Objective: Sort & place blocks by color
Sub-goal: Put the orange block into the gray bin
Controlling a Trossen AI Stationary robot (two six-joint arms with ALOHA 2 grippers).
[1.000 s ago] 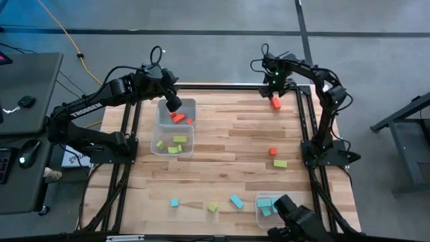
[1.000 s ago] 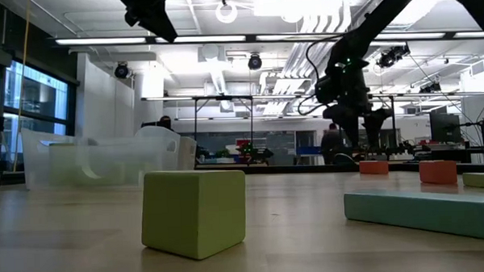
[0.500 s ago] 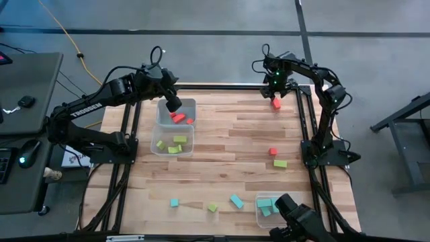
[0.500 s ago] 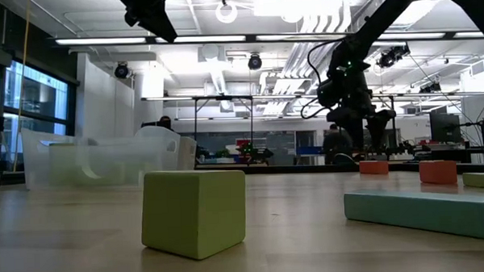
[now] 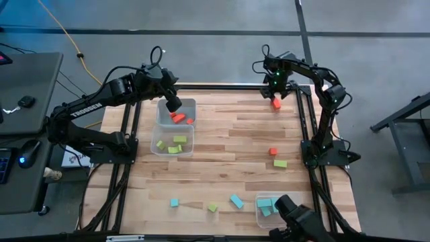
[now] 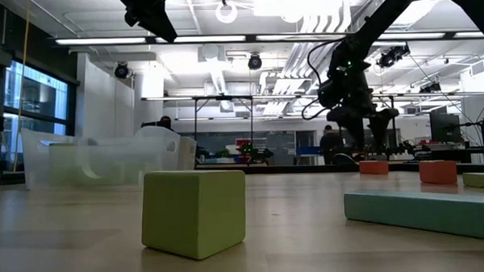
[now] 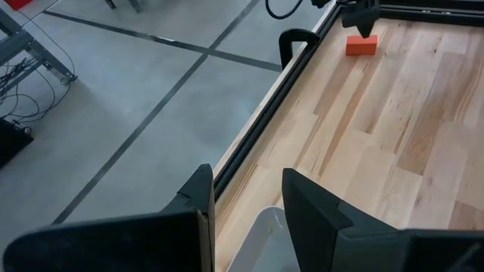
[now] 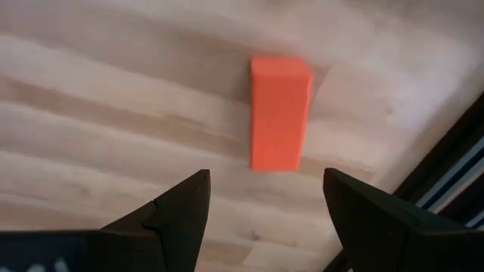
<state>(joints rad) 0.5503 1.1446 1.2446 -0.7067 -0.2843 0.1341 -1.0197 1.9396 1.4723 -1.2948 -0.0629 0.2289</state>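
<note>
Right gripper [image 5: 274, 92] hangs over the far right corner of the tabletop [image 5: 228, 144], fingers [image 8: 175, 208] spread wide apart, nothing between them; red bar [image 8: 280, 113] lies flat on the wood just below and ahead of the fingertips, close to the black edge rail. Left gripper [image 5: 174, 105] hovers above the far one of the two left clear tubs [image 5: 161, 115], fingers [image 7: 198, 198] apart with an empty gap. That tub holds red blocks [image 5: 178, 117], and the near one lime green blocks [image 5: 176, 144]. Small tub [image 5: 259, 214] at near right holds teal blocks [image 5: 266, 203]. Loose on the tabletop: red cube [image 5: 273, 152] and lime bar [image 5: 280, 163] at right, teal cube [image 5: 174, 202], lime cube [image 5: 213, 208], teal bar [image 5: 236, 201] along the near edge.
</note>
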